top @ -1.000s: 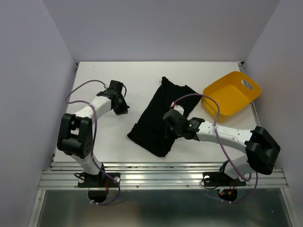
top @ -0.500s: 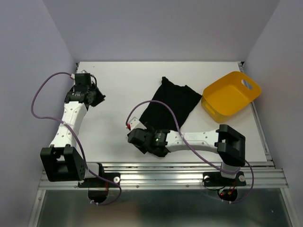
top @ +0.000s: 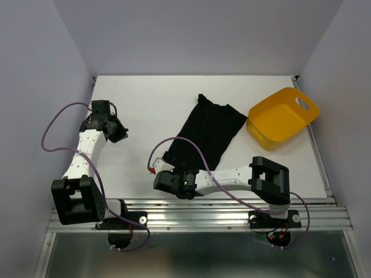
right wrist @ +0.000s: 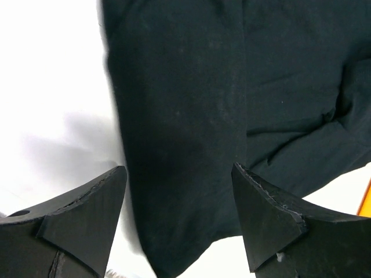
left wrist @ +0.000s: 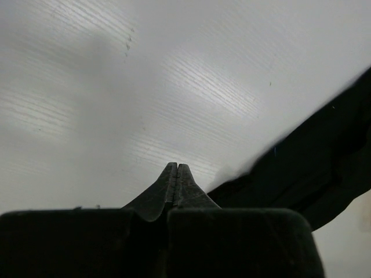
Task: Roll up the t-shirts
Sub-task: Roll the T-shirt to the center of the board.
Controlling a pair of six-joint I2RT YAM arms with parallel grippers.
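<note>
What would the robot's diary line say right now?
left gripper: shut, holding nothing | right gripper: open over t-shirt near end | t-shirt: flat on table, not rolled

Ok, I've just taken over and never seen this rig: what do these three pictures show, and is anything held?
Two robot arms are bolted at the near edge of a white table. The overhead picture looks down on both, left arm on the left; the other two come from cameras on each wrist. On it lie a black t-shirt, flat and not yet rolled, and a yellow plastic tub to its right. The left end effector is shut on nothing, off to the shirt's left. The right end effector is open at the shirt's near end, holding nothing.
</note>
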